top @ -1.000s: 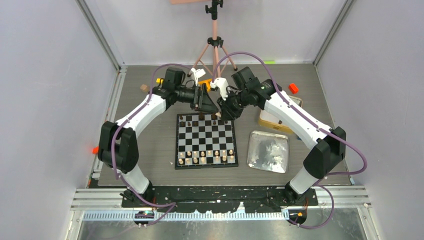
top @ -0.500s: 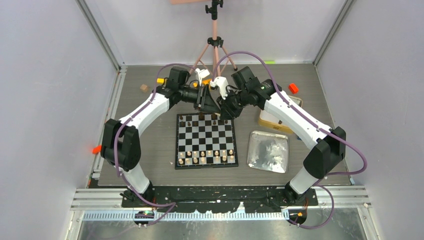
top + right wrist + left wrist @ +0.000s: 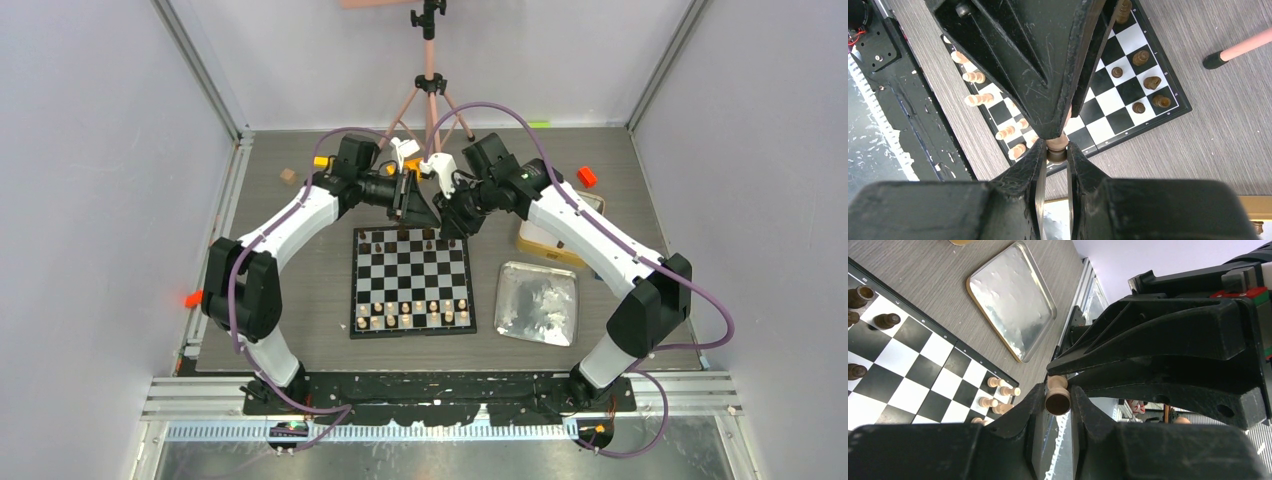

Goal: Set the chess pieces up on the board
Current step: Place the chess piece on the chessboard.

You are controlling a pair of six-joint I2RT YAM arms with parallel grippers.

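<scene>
While they hover over the far edge of the board (image 3: 410, 275), left gripper (image 3: 1058, 392) and right gripper (image 3: 1055, 149) clamp narrowly on the same tan chessman (image 3: 1058, 401).

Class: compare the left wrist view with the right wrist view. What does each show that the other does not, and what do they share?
Only the left wrist view shows the whole silver tray lying beside the board. Only the right wrist view shows the pink tripod leg with its black foot. Both show the checkered board, with dark pieces and light pieces on it. Both also show one light piece gripped at once by the left gripper and the right gripper, which meet tip to tip.
</scene>
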